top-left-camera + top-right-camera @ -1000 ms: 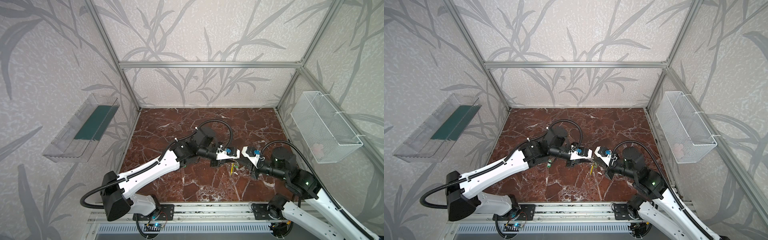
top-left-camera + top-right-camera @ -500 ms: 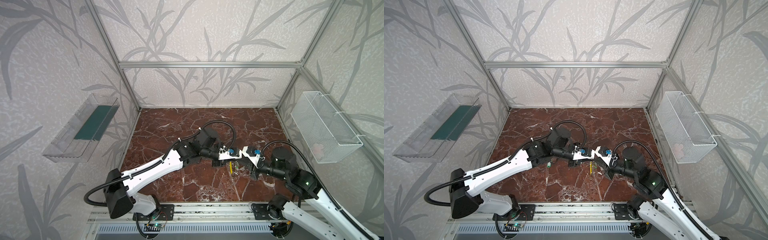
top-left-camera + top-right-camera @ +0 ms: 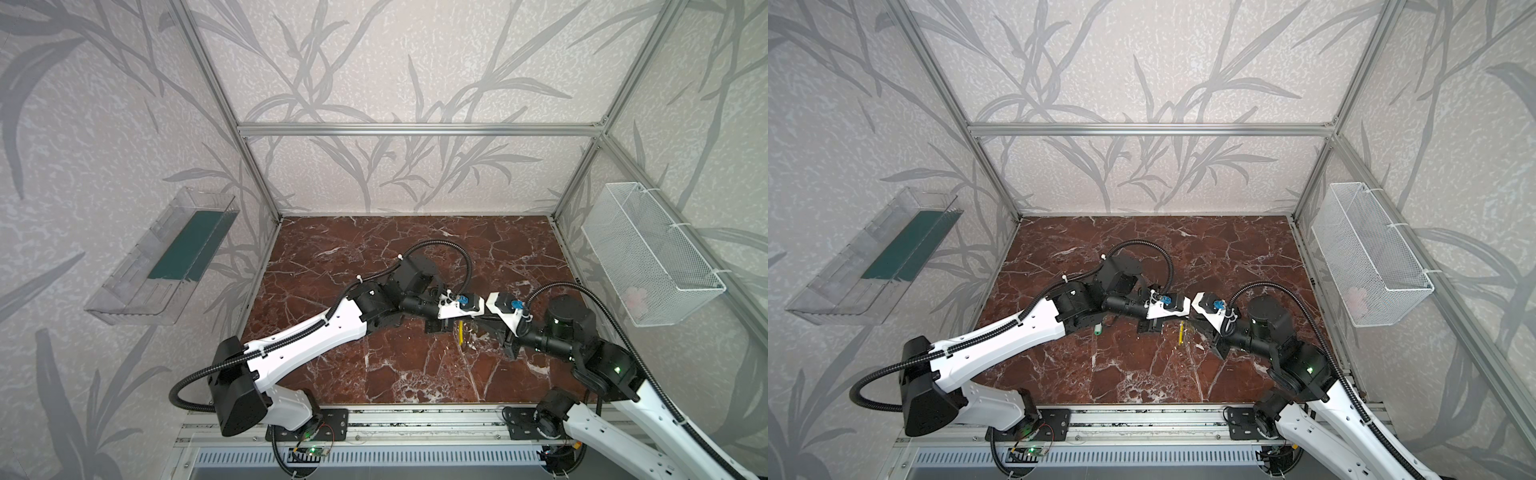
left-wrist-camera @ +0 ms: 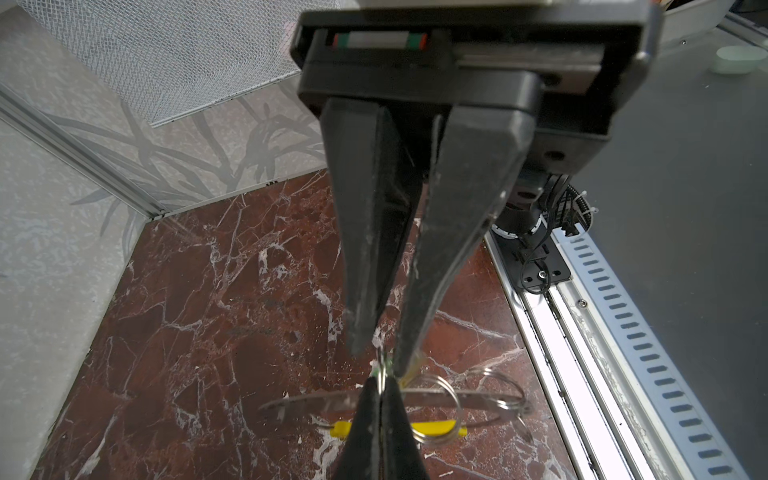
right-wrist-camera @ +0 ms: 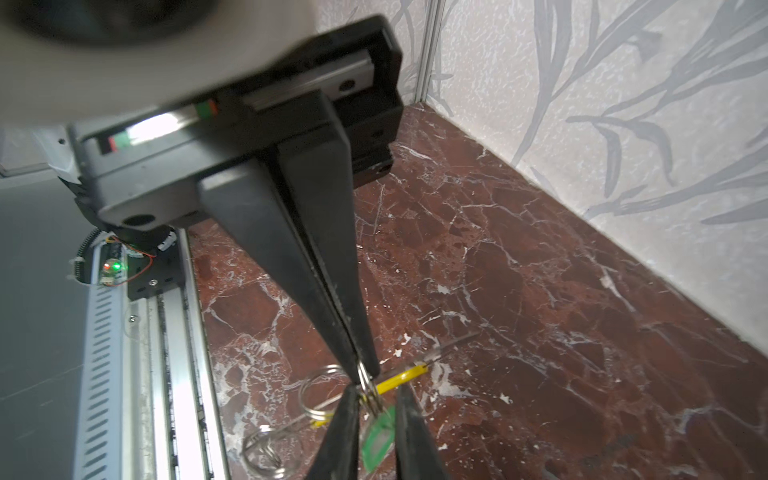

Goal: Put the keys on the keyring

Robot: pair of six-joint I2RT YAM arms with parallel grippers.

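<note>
**Worktop and arms.** Both arms meet low over the middle of the marbled worktop [image 3: 374, 266], their wrists nose to nose in both top views.

**Keyring.** The keyring [image 4: 307, 405] appears to lie flat on the worktop directly beneath the meeting point. Its yellow sleeve [image 4: 434, 427] is the part nearest the tips. Loose wire rings [image 5: 301, 395] rest at its band, and you cannot tell whether they are threaded on it.

**Left gripper** [image 4: 382, 357]. The jaws are drawn narrow onto the split ring of one key [image 5: 377, 436], holding it just above the sleeve.

**Right gripper** [image 5: 362, 372]. The jaws are drawn narrow onto that key's green tag.

**Second key** [image 3: 1097, 330]. It lies on the worktop beside the left forearm, well apart from the keyring.

**Step in hand (judged).** The first key is held by both arms and presented to the keyring, but is not yet on it.

**Next move (judged).** You need to steady the tag with the right jaws and steer the split ring with the left jaws. Find the keyring's open end, which does not show here, and feed the ring onto it. Both the wire and the band are thin, so a small misalignment is likely to make the ring slip out.
</note>
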